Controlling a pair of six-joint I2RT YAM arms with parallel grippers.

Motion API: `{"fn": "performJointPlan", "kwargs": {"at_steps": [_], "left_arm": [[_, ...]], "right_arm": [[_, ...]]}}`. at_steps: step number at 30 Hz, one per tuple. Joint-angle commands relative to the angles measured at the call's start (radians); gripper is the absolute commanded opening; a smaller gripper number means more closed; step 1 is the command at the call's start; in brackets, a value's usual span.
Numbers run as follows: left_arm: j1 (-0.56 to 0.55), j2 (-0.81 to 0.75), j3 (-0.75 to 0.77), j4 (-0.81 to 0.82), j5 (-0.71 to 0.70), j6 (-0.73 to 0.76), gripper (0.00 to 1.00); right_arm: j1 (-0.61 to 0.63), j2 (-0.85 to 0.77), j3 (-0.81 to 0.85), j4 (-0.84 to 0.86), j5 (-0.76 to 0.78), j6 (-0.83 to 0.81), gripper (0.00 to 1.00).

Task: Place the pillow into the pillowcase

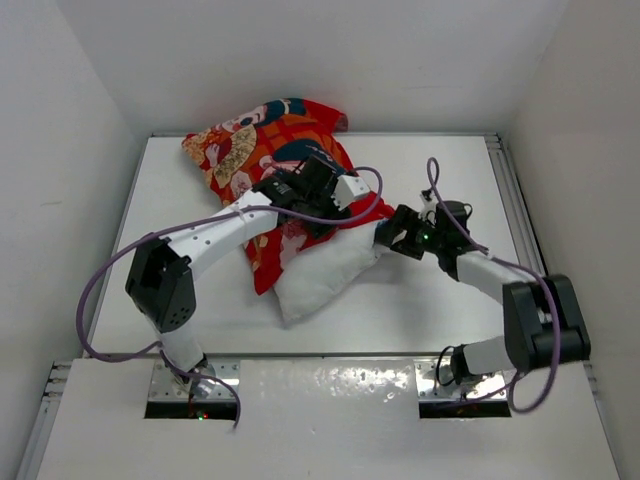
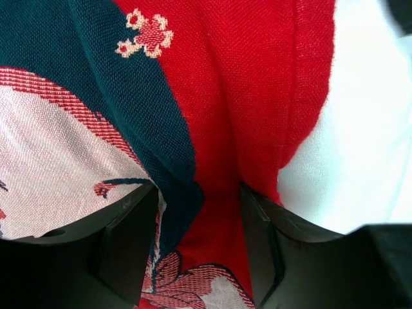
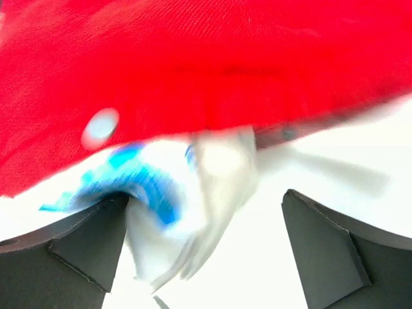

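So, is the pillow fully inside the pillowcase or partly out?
Partly out: the near end of the pillow lies bare; the pillowcase covers only the far part.

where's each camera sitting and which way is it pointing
Top external: above and behind the arm bases, looking down on table, both arms, pillow and pillowcase.
Left wrist: on the left arm, facing down past the left gripper onto pillowcase.
Right wrist: on the right arm, facing past the right gripper at pillowcase edge, blurred.
Shared: all see the pillowcase.

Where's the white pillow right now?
In the top view, the pillow lies centrally between the left arm and right arm, its far end covered by the red pillowcase.
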Motion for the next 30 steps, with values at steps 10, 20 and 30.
{"fn": "performJointPlan", "kwargs": {"at_steps": [10, 20, 30], "left_arm": [[-0.022, -0.067, 0.087, -0.132, 0.160, 0.013, 0.67], [-0.029, -0.021, 0.048, -0.127, 0.142, 0.046, 0.71], [-0.028, 0.020, -0.019, -0.060, 0.039, 0.066, 0.19]], "right_arm": [[0.038, -0.588, -0.386, 0.134, 0.404, 0.049, 0.99], [0.305, -0.318, -0.455, 0.568, 0.459, 0.239, 0.99], [0.394, 0.111, -0.285, 0.946, 0.410, 0.313, 0.96]]}}
